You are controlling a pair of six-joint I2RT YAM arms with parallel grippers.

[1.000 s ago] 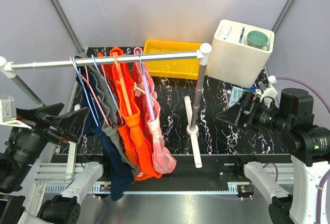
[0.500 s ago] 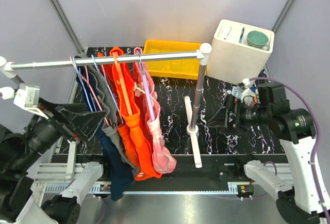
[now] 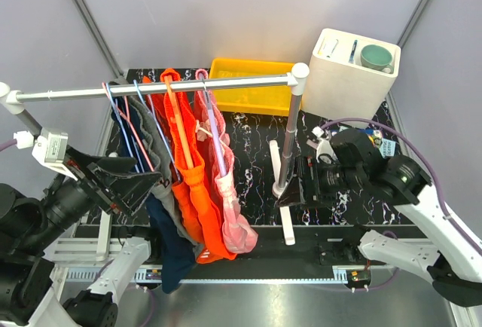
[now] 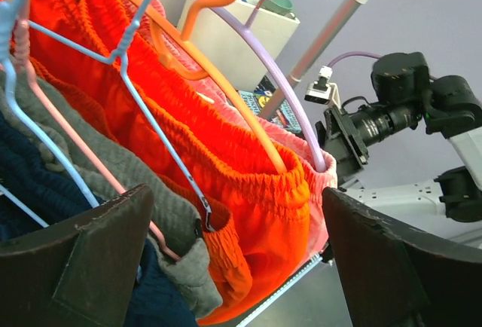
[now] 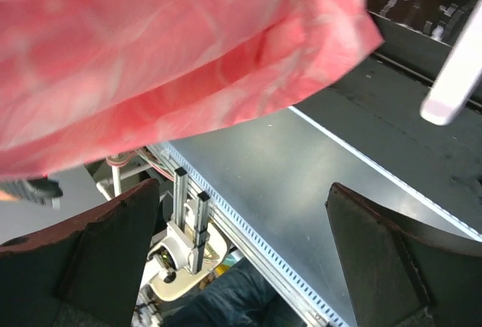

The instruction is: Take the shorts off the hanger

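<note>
Left gripper (image 3: 137,184): jaws spread wide and holding nothing, at the left side of the hanging clothes. Its wrist view looked across the waistbands.
Right gripper (image 3: 291,189): jaws also wide apart and empty, low beside the rack's upright post (image 3: 288,142). It faced the clothes from the right, clear of them.
Navy garment (image 3: 169,248): hung lowest of the row, at the left, its hem over the near table edge.
Grey garment (image 3: 162,191): next to the navy one, just beside the left gripper. Whether the two touched could not be told.
Orange shorts (image 3: 197,199): draped on an orange hanger (image 3: 179,127) in the middle of the row, with the elastic waistband bunched at the hanger's shoulder.
Pink shorts (image 3: 230,206): rightmost in the row, on a lilac hanger (image 4: 279,78), pressed against the orange pair. The hem filled the top of the right wrist view.
Rail (image 3: 158,88): a silver bar carrying all the hanger hooks, which were crowded toward its middle.
Yellow bin (image 3: 252,86): at the far edge of the table, behind the rail.
White box (image 3: 346,86): far right, with a green cup (image 3: 375,56) in its top.
</note>
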